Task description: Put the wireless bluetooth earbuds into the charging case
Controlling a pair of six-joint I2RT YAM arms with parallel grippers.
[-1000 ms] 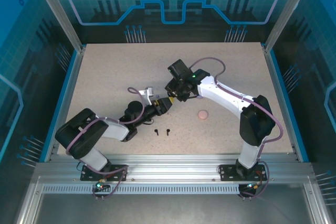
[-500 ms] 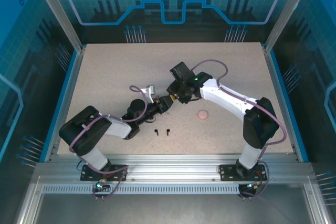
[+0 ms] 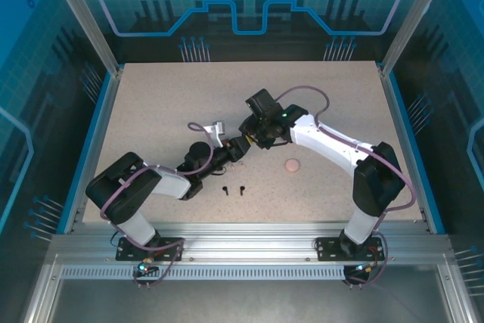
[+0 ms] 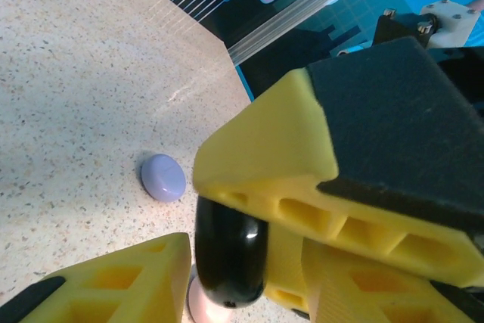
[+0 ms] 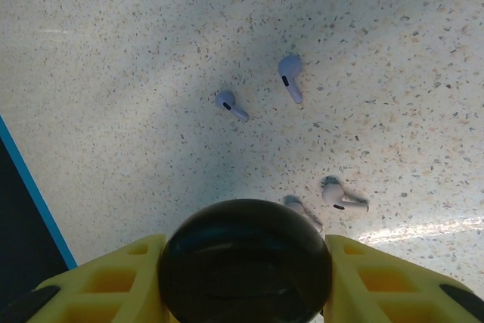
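Note:
A glossy black round charging case (image 5: 246, 262) hangs above the table, with my right gripper (image 5: 243, 274) shut on its rim. My left gripper (image 4: 227, 262) straddles the same black case (image 4: 229, 259) across its flat faces. A thin slit still shows beside the lower left finger (image 4: 121, 285), so that gripper is open. The two grippers meet at mid-table: left gripper (image 3: 237, 149), right gripper (image 3: 250, 141). Two lavender earbuds (image 5: 231, 104) (image 5: 290, 78) and two pale pink earbuds (image 5: 340, 196) (image 5: 301, 209) lie on the table under the case. Two black earbuds (image 3: 225, 191) (image 3: 242, 189) lie nearer the front.
A closed pink case (image 3: 292, 165) sits right of centre on the speckled table (image 3: 151, 111). A closed lavender case (image 4: 162, 177) lies beyond the left gripper. Blue rails and glass walls border the table (image 3: 102, 126).
My left gripper has edged up to the right gripper, and its jaws have narrowed around the black case. The right gripper has kept its hold and barely shifted.

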